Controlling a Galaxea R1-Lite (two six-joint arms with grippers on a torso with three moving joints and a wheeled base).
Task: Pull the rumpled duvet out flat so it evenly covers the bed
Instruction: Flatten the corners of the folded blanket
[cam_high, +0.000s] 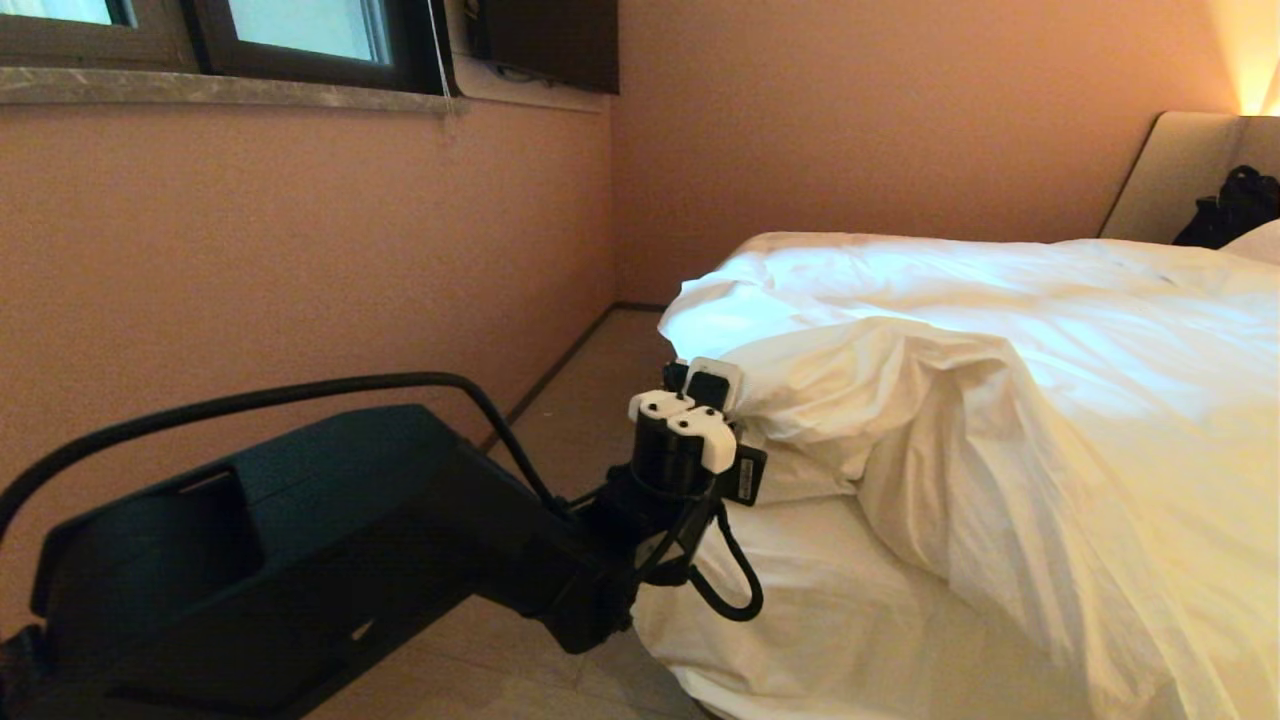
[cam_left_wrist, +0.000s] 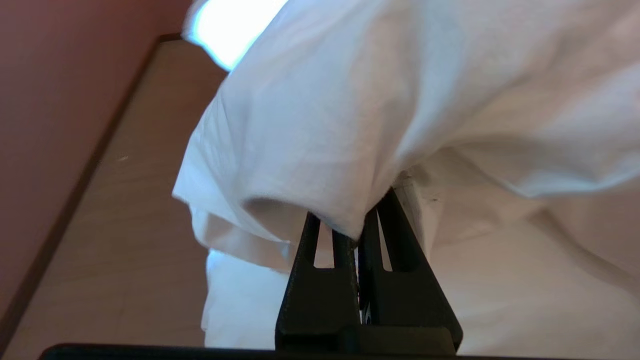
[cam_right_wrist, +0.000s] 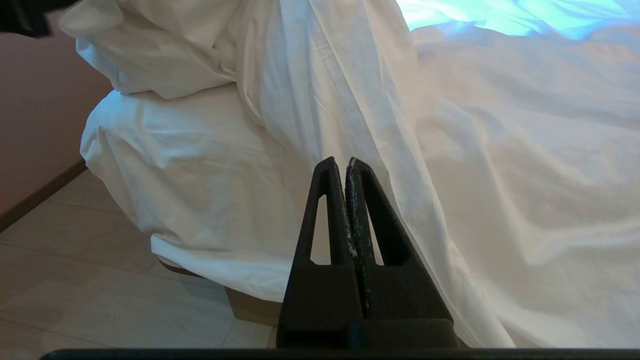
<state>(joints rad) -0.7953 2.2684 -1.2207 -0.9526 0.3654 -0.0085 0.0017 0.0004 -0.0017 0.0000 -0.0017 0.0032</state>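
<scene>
The puffy white duvet (cam_high: 1000, 400) lies bunched on the bed (cam_high: 820, 610), its near left corner lifted off the white sheet. At the bed's left edge my left gripper (cam_high: 742, 425) is shut on that corner. In the left wrist view the fabric drapes over the closed black fingers (cam_left_wrist: 320, 260) and hides their tips, with the duvet (cam_left_wrist: 350, 110) hanging above them. My right gripper (cam_right_wrist: 345, 164) is shut with nothing in it, low at the bed's foot corner, in front of the duvet (cam_right_wrist: 350, 100) where it hangs over the side. The brown bed base (cam_right_wrist: 250, 305) shows under the sheet.
A pink wall (cam_high: 300, 260) with a window sill runs close along the bed's left side, leaving a narrow strip of floor (cam_high: 580, 380). The beige headboard (cam_high: 1165, 175), a black bag (cam_high: 1235, 205) and a pillow (cam_high: 1262, 242) are at the far right.
</scene>
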